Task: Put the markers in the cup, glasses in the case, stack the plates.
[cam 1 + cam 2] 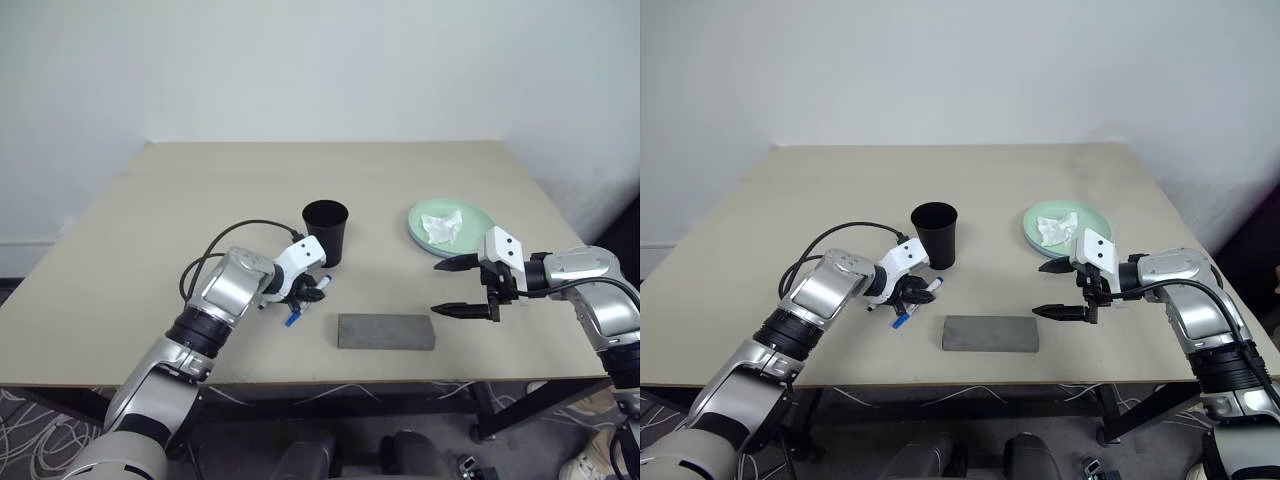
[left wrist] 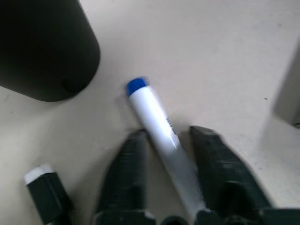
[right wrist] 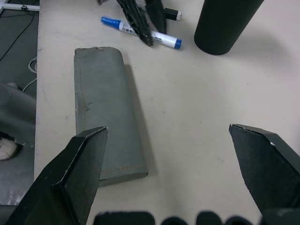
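Note:
My left gripper [image 2: 164, 133] has its fingers on either side of the blue-capped marker [image 2: 152, 112], which lies flat on the table just in front of the black cup [image 1: 326, 230]. The black-capped marker [image 2: 44, 190] lies beside it, outside the fingers. The grey case [image 1: 386, 332] lies closed near the table's front edge, to the right of that gripper. My right gripper [image 1: 437, 289] hangs open and empty over the table right of the case. A pale green plate [image 1: 480, 215] sits behind it; I cannot tell whether another plate lies under it. The glasses are out of view.
A crumpled white tissue [image 1: 441, 226] lies on the green plate. The tan table [image 1: 200, 200] has bare room at its left and back. Its front edge runs just in front of the case.

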Motion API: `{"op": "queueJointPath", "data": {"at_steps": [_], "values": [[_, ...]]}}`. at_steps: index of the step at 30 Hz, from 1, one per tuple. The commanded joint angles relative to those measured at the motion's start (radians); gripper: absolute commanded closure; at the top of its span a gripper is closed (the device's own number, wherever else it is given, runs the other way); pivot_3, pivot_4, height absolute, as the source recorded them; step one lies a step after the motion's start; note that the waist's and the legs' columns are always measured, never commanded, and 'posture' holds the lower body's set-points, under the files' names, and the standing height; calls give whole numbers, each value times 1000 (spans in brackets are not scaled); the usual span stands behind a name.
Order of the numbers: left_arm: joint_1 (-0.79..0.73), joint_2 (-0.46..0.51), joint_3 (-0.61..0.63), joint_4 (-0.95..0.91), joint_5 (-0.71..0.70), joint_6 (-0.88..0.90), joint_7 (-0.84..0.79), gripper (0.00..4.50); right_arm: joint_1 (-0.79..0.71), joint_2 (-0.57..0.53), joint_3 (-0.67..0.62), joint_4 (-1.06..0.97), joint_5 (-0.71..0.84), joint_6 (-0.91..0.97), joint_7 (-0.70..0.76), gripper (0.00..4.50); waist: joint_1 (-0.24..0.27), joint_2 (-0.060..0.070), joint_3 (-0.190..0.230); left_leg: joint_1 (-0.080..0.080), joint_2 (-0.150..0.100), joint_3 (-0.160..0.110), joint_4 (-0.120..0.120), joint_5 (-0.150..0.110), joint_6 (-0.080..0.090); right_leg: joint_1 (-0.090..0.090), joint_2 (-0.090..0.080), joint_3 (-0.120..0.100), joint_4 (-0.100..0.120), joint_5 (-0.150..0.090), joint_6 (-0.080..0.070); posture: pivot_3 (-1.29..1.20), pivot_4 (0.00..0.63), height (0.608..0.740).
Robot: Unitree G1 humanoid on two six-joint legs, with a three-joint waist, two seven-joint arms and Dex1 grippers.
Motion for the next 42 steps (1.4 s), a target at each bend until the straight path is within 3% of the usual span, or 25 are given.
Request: {"op": "queueJointPath", "data": {"at_steps": [1, 7, 13, 17, 20, 25, 31, 37, 42], "values": [[-2, 10, 0, -34, 7, 5, -1, 4387, -21, -14, -32, -27, 8, -12, 4, 0, 0, 0, 0, 0, 0, 0, 0, 0, 0, 0, 0, 0, 0, 0, 0, 0, 0, 739], [3, 16, 4, -63, -6, -4, -19, 4389, -19, -14, -32, -30, 9, -12, 5, 0, 0, 0, 0, 0, 0, 0, 0, 0, 0, 0, 0, 0, 0, 0, 0, 0, 0, 739], [37, 24, 50, -154, -78, -126, -89, 4389, -17, -14, -31, -32, 8, -11, 5, 0, 0, 0, 0, 0, 0, 0, 0, 0, 0, 0, 0, 0, 0, 0, 0, 0, 0, 739], [63, 41, 120, -276, -236, -179, -236, 4389, -21, -13, -29, -30, 7, -10, 6, 0, 0, 0, 0, -1, 0, 0, 0, 0, 0, -1, 0, 0, 0, 0, 0, 0, 0, 739], [5, -10, 203, -252, -318, -132, -209, 4389, -21, -13, -29, -31, 8, -9, 7, 0, 1, 0, 0, 0, 0, 0, 0, 0, 0, 0, 0, 0, 0, 0, 0, 0, 0, 739], [-166, -117, 363, -65, -398, -104, -67, 4389, -28, -13, -28, -24, 7, -11, 10, 0, 0, 0, 0, -1, 0, -1, 3, 0, 0, 1, 0, -1, 0, 0, 0, 0, 0, 739], [-343, -232, 508, 267, -352, -455, 171, 4389, -37, -7, -24, -20, 6, -9, 10, 0, 0, -1, 0, 1, 0, 0, 3, 0, 0, 2, 0, -1, 0, 0, 0, 0, 0, 739], [-424, -276, 549, 536, -318, -723, 253, 4389, -37, -6, -26, -22, 8, -10, 7, 0, 0, -2, 0, 0, 0, 1, 3, 0, 0, 0, 0, -1, -1, 1, 2, 0, 0, 739], [-427, -294, 547, 663, -298, -822, 250, 4389, -25, -9, -32, -31, 11, -9, 2, 0, 0, -3, 0, -1, -1, 1, 4, -1, 0, 1, 0, -1, -1, 2, 2, 0, 0, 739]]}}
